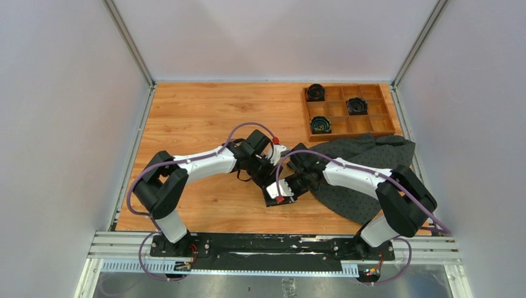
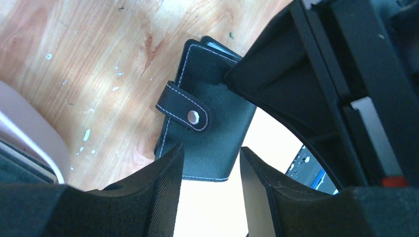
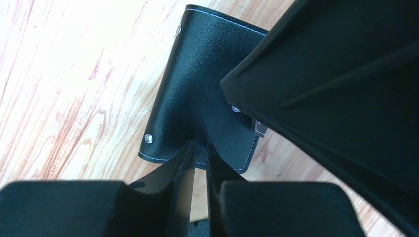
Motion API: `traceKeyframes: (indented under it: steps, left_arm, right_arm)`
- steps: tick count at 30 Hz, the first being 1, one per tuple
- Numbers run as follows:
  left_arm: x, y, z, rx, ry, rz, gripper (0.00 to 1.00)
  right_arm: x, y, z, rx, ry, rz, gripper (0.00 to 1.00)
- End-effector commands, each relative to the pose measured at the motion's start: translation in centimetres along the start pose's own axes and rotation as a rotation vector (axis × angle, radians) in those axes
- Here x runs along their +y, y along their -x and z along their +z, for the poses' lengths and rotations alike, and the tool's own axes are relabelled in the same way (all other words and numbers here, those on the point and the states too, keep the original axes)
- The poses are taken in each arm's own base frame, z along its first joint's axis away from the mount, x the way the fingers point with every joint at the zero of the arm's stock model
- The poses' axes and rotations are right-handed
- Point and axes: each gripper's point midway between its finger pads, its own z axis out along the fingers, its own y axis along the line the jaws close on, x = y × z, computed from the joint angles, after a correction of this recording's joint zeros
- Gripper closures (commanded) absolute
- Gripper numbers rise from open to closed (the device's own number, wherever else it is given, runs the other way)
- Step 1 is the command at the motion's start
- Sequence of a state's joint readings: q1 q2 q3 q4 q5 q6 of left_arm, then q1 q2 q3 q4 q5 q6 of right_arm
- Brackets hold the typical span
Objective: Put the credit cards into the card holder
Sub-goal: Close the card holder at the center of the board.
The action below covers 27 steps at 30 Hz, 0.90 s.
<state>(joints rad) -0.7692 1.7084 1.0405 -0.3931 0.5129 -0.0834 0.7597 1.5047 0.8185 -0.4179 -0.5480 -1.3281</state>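
While the right gripper [image 3: 199, 145] is shut over the snapped-shut card holder [image 2: 217, 143], 7 o'clock from the wooden compartment box [image 1: 306, 115], the left gripper [image 2: 211, 148] hangs released; withdrawal should probably rise straight, clear of the snap tab [image 2: 184, 112].

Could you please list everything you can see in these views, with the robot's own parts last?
card holder: one, black with pale stitching, snap tab fastened, mid-table between the grippers
compartment box: one, brown wood, far right corner of the table
coiled items: three, black, each in its own compartment of the box
cloth: one, dark grey, dotted, right side, partly under the right arm
pale object: one, whitish, left edge of the left wrist view, only partly seen
table: one, light wood
left gripper: open, over the card holder
right gripper: shut, over the card holder
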Motion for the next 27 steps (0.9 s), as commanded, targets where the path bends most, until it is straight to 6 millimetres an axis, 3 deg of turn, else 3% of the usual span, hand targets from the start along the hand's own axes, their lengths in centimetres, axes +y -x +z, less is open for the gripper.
traceKeyframes:
  steps: [1, 7, 12, 17, 27]
  left_arm:
    - [0.0, 0.7, -1.3, -0.079, 0.015, 0.004, 0.51]
    - [-0.1, 2.2, -2.3, -0.23, 0.031, 0.095, 0.49]
    - [-0.3, 3.9, -3.5, -0.386, 0.051, 0.237, 0.4]
    - [-0.1, 4.0, -2.6, -0.364, 0.028, 0.245, 0.4]
    - [0.7, 4.2, -0.6, -0.323, 0.04, 0.19, 0.53]
  right_arm:
    - [1.1, -0.3, 0.5, 0.021, 0.046, 0.022, 0.83]
    - [1.2, -0.1, 0.5, 0.017, 0.049, 0.027, 0.83]
    - [1.2, -0.1, 0.5, 0.013, 0.049, 0.029, 0.83]
    - [1.2, 0.0, 0.5, 0.012, 0.051, 0.032, 0.83]
    - [1.2, -0.1, 0.5, 0.013, 0.053, 0.032, 0.83]
